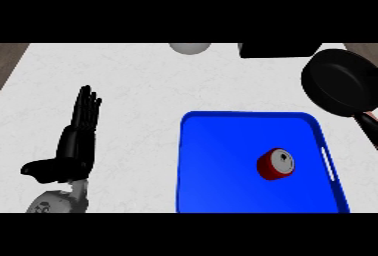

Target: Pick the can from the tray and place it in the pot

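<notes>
Left hand (74, 142) relaxed, fingers straight; can (276, 164), seemingly upright, well rightward on tray (221, 160).

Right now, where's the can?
In the head view the red can sits in the right part of the blue tray, close to its right rim. The black pot lies beyond it, at the counter's upper right.

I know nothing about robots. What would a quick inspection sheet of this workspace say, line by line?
Surface: white counter, bare around the tray.
Job's things: red can in the blue tray, towards its right side; black pot beyond the tray's far right corner, no can in it.
Clutter: pale round thing and black box, cut off at the far edge.
Robot hands: left robot hand open, resting at the left; the right one not in view.
Cables: nothing seen.
Surroundings: brown strip past the counter's corner.
</notes>
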{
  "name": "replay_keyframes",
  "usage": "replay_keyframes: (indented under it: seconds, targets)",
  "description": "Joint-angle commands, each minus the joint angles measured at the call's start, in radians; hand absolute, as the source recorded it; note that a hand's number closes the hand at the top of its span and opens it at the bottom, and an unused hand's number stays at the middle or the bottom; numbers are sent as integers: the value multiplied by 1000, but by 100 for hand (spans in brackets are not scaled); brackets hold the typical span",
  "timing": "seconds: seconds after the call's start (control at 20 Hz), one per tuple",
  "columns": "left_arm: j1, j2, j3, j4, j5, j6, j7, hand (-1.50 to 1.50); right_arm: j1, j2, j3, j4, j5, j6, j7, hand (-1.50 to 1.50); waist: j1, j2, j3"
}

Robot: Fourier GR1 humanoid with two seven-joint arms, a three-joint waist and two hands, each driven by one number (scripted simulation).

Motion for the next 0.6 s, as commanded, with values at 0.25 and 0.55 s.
replay_keyframes:
  seconds: [0.25,0.55]
  targets:
    - [46,1,21,72,30,-72,-31,0,298,84,-92,116,42,272,-677,-150,11,-4,-2]
    - [129,-17,-21,-9,0,-59,-20,0,496,-35,-113,-101,215,211,-573,-150,6,-11,-4]
